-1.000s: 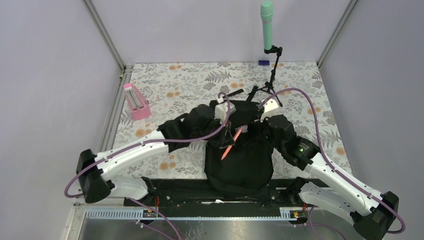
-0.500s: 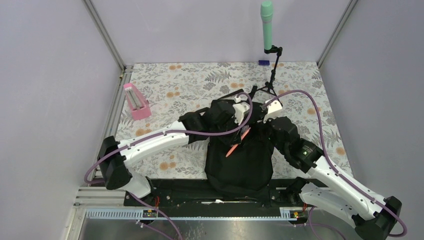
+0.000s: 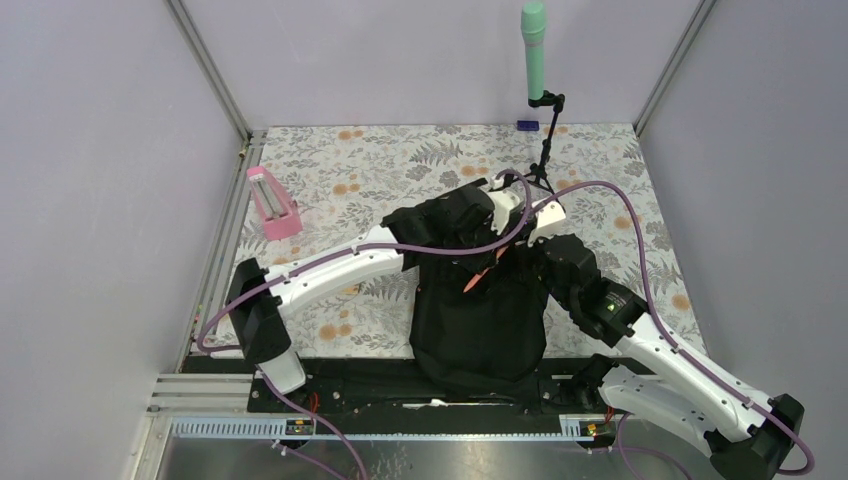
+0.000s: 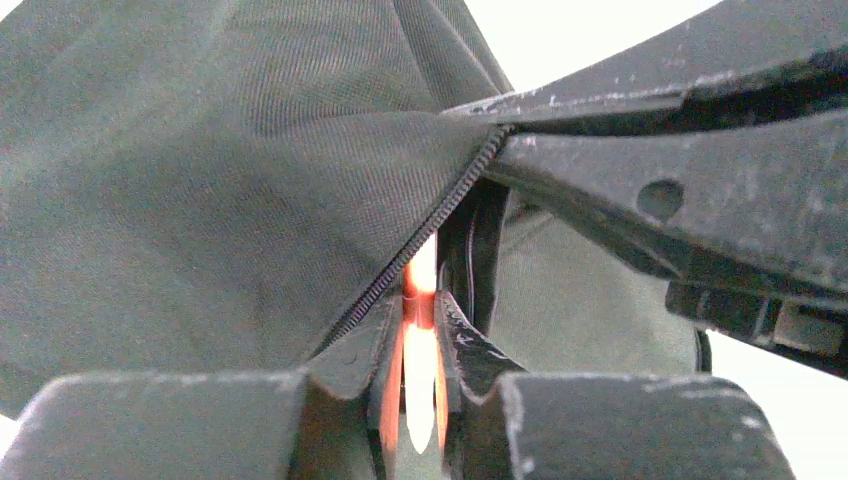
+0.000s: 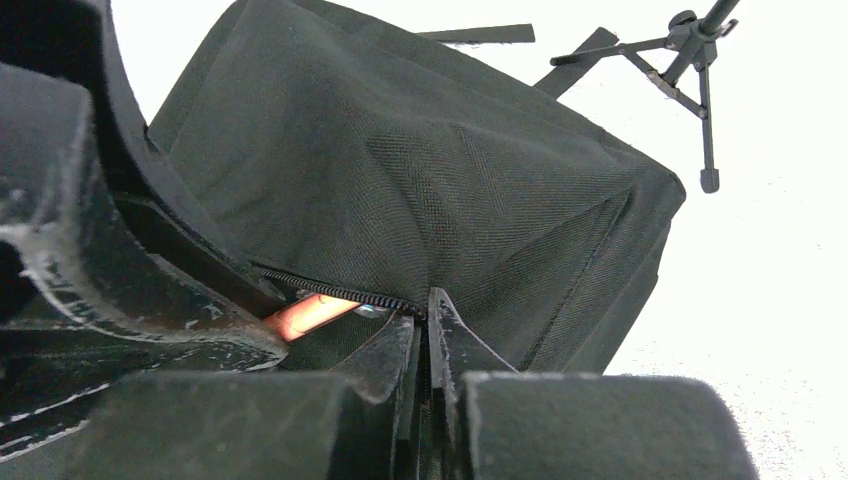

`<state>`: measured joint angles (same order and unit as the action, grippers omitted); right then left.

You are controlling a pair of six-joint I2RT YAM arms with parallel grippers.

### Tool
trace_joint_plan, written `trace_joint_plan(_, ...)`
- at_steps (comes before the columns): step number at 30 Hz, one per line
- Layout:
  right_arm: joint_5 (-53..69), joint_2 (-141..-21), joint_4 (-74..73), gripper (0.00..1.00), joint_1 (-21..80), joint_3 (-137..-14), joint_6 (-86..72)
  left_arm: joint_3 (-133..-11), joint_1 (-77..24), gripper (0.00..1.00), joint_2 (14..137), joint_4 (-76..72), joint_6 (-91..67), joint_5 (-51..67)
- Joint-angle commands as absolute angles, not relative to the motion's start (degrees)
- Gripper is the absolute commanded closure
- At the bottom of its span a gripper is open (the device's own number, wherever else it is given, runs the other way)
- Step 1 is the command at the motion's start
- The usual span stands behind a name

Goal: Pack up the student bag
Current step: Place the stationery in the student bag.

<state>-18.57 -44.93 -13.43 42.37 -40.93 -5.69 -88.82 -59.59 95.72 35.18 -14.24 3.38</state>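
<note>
The student bag (image 3: 480, 330), black fabric, lies in the middle of the floral table. My left gripper (image 3: 492, 262) is shut on a slim orange pen (image 3: 481, 277) and holds it over the bag's far end. In the left wrist view the pen (image 4: 420, 345) sits between the fingers (image 4: 420, 300), its tip at the zipper edge (image 4: 430, 225). My right gripper (image 5: 428, 300) is shut on the bag's zipper edge and lifts the fabric (image 5: 420, 180). The pen (image 5: 305, 315) shows in the gap under that edge. From above, the right gripper (image 3: 520, 250) sits just right of the left one.
A pink box (image 3: 272, 203) stands at the table's left side. A green microphone (image 3: 534, 50) on a black tripod (image 3: 541, 165) stands at the back, close behind the bag, with a small blue object (image 3: 527, 125) beside it. Walls enclose three sides.
My left arm has swung right and away from me, carrying the orange pen from the bag's middle to its far opening. The right gripper has stayed on the zipper edge.
</note>
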Motion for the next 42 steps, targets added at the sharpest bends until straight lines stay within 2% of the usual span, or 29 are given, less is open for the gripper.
trace_joint_plan(1, -19.4, -43.0, -7.7, 0.95, 42.3, -41.5, -6.5, -94.4, -59.9, 0.93, 98.2, 32.9, -9.7, -1.7)
trace_joint_plan(8, -19.0, -43.5, -7.4, 0.95, 42.4, -41.3, -6.8, -95.2, -59.9, 0.94, 100.7, 28.3, -4.3, -6.2)
trace_joint_plan(13, -18.7, -44.3, -7.1, 0.95, 42.4, -41.3, -6.9, -95.6, -59.8, 0.93, 101.8, 25.2, -3.9, -5.1)
trace_joint_plan(24, -18.7, -44.1, -6.9, 0.94, 42.3, -41.1, -7.1, -90.3, -59.8, 0.86, 101.9, 25.1, -5.8, -6.7)
trace_joint_plan(31, -18.6, -44.5, -6.7, 0.94, 42.3, -41.1, -7.2, -86.4, -59.8, 0.64, 99.5, 24.5, -7.0, -5.7)
trace_joint_plan(42, -18.4, -45.1, -6.7, 0.92, 42.3, -41.2, -7.3, -83.6, -59.9, 0.39, 93.5, 23.0, -8.7, -6.7)
